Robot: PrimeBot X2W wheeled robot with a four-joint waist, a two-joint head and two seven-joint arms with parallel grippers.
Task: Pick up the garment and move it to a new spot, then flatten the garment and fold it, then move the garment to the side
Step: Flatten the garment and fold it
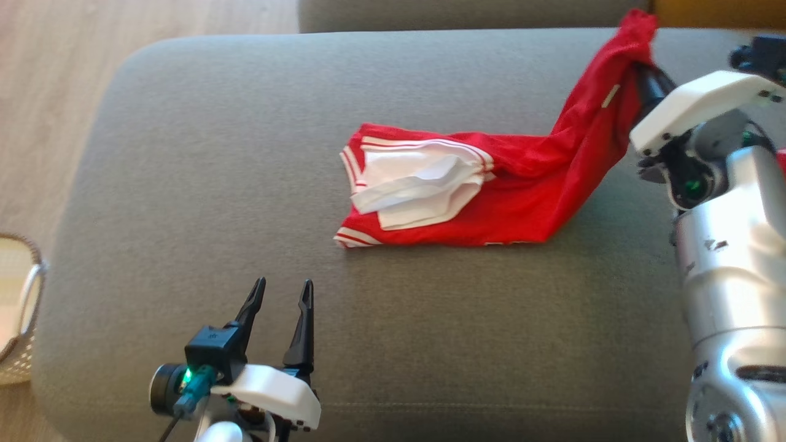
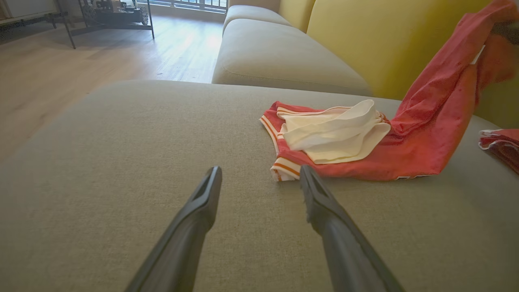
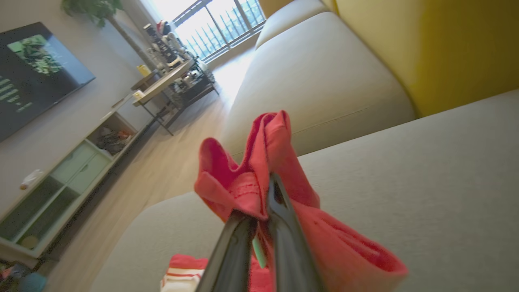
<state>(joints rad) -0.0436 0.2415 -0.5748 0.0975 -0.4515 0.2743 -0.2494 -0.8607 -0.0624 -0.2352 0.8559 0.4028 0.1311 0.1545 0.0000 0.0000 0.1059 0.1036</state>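
Right gripper (image 3: 262,199) is clamped shut on one end of the red garment (image 1: 509,202), the rest drapes down from its tips onto the sofa cushion (image 1: 184,184), and the left gripper (image 1: 284,283) is wide open and empty, so I'd say the folding's already under way, with finishing it and moving the garment aside left.

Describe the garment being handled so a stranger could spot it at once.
On the grey sofa cushion, in front of the yellow backrest, lie red shorts with white-striped hems and white lining turned out. Unlike the other red garment lying beside them, one end is lifted off the cushion, pinched in the right gripper.
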